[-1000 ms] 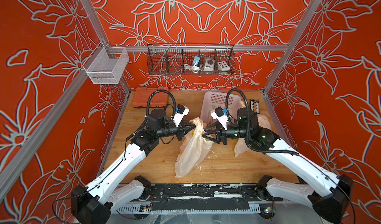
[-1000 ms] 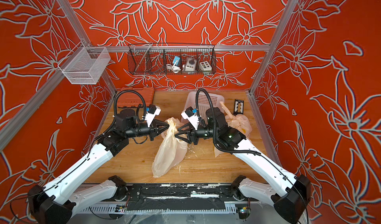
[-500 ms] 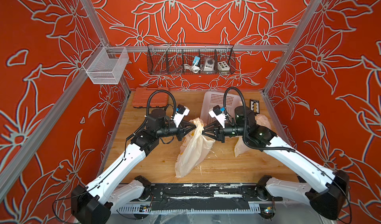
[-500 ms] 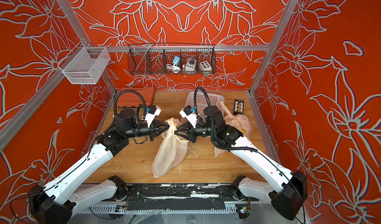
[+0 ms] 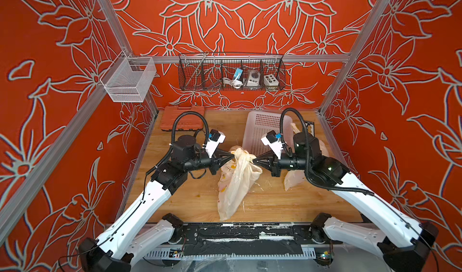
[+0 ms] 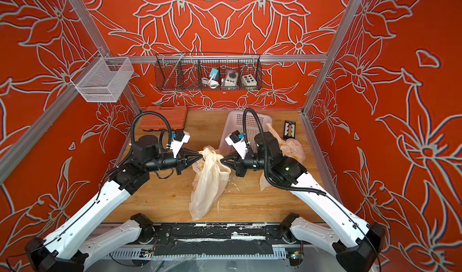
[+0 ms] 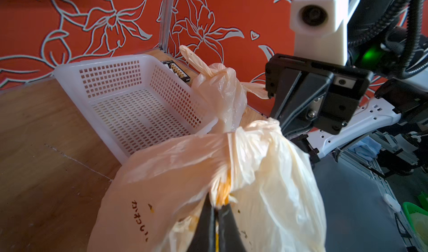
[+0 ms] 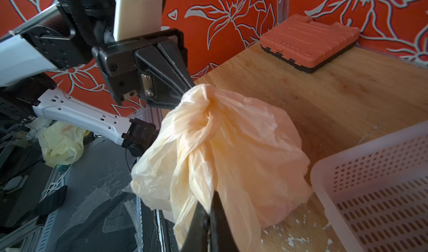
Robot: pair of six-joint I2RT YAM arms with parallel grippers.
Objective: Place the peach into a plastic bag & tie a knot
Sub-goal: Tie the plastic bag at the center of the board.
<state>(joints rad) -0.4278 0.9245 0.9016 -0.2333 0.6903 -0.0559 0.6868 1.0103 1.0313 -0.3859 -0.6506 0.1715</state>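
Two grippers hold the plastic bag (image 5: 235, 183) at the middle of the table (image 5: 275, 203): the left gripper (image 5: 231, 155) is clenched on bunched film at nine o'clock of the neck, and the right gripper (image 5: 253, 161) is clenched on a strand at three o'clock. The peach is not visible and is presumably inside, so bagging looks done; the neck is twisted, but the knot likely needs pulling tight. Both forearms reach inward with level wrists, facing each other.

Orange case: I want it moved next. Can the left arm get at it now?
Probably not yet: the left gripper is shut on the bag. Once it lets go, the path to the case looks free.
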